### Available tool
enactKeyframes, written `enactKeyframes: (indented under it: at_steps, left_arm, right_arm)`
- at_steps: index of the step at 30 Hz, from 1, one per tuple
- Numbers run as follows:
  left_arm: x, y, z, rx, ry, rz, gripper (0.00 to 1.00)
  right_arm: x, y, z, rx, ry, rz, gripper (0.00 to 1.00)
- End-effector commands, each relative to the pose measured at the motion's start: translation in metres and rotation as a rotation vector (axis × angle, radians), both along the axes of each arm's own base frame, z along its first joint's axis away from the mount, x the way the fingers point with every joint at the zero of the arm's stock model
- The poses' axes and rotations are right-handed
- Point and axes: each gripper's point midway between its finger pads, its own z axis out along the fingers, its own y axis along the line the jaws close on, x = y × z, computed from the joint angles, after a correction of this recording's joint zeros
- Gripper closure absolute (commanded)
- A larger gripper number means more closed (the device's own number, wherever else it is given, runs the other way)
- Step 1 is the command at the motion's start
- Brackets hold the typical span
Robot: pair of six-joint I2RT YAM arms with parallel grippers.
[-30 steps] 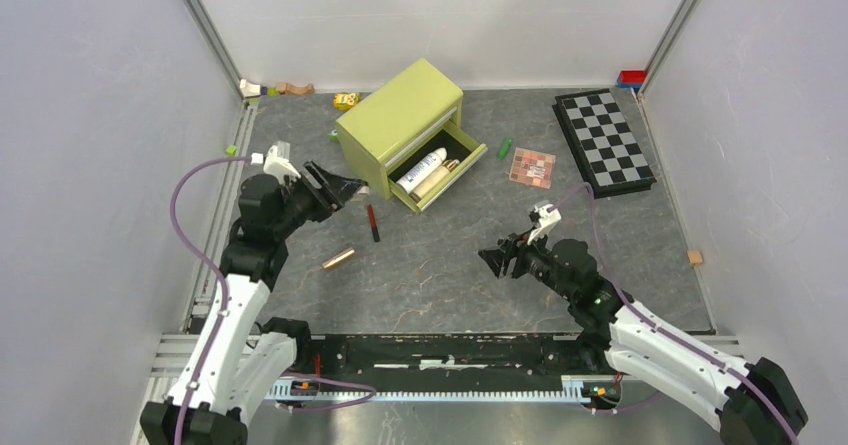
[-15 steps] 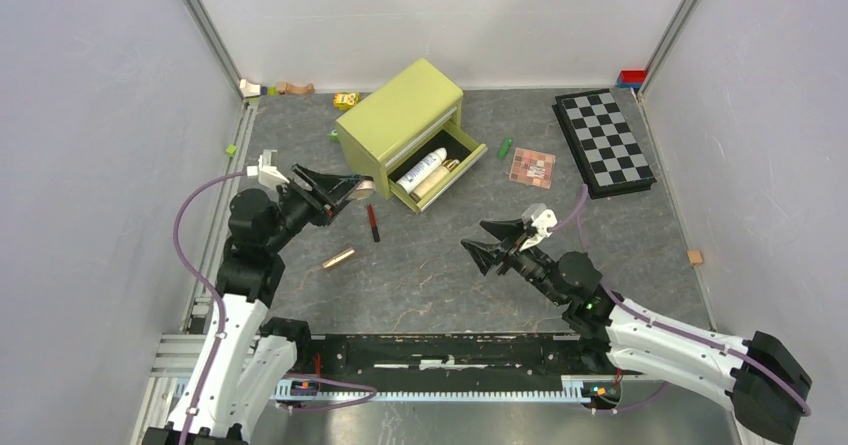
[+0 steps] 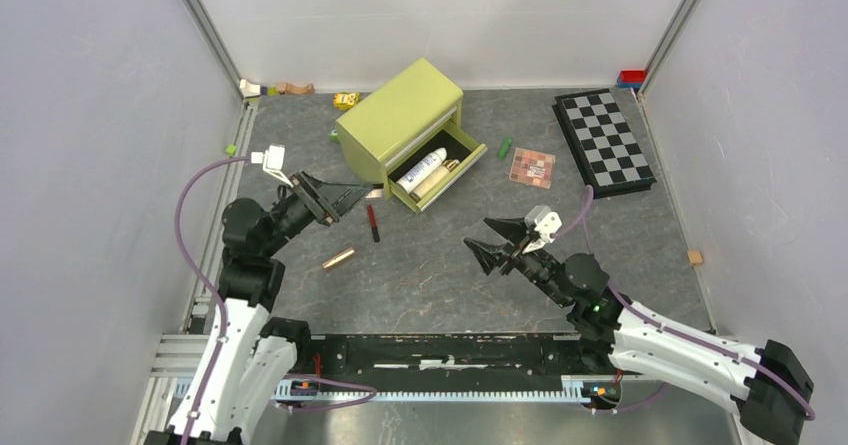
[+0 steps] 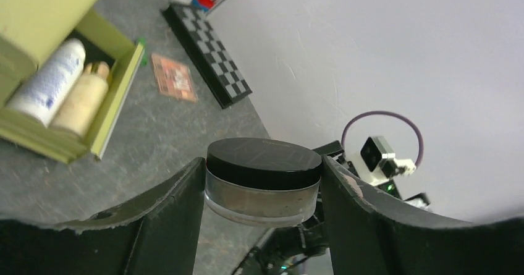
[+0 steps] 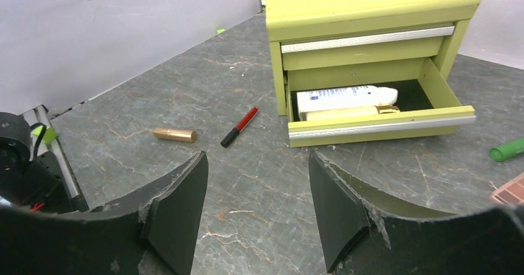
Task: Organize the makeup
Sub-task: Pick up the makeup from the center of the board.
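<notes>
Our left hand (image 3: 335, 199) clasped a black-lidded compact (image 4: 262, 164) left of the green drawer chest (image 3: 400, 115). Our right hand (image 5: 256, 182) gaped wide and empty in front of it.

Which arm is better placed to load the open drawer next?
Left. The left claw holds a round black-lidded tan compact beside the yellow-green box's open drawer; the right claw is empty, farther off.

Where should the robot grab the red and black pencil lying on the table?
Probably the middle of the red-black pencil, coming from straight above and pinching across its thin width. It lies flat on the table, with bare space along both long sides, so a middle grip should keep it level.
</notes>
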Motion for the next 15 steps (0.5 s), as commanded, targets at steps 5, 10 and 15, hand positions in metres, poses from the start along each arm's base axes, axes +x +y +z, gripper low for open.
enactKeyframes:
  at_steps: [5,10,15]
  left_arm:
    - [-0.057,-0.01,0.05,0.245,-0.807,-0.133,0.69]
    - [-0.078,-0.012,0.043,0.422,-1.152,-0.158,0.78]
    - [-0.096,-0.015,0.024,0.582,-1.381,-0.233,0.79]
  right_arm:
    - [0.003,-0.015,0.019,-0.042,-0.071,-0.058,0.32]
    - [0.005,-0.022,0.018,-0.075,-0.091,-0.086,0.32]
    - [0.003,-0.023,0.017,-0.08,-0.093,-0.083,0.32]
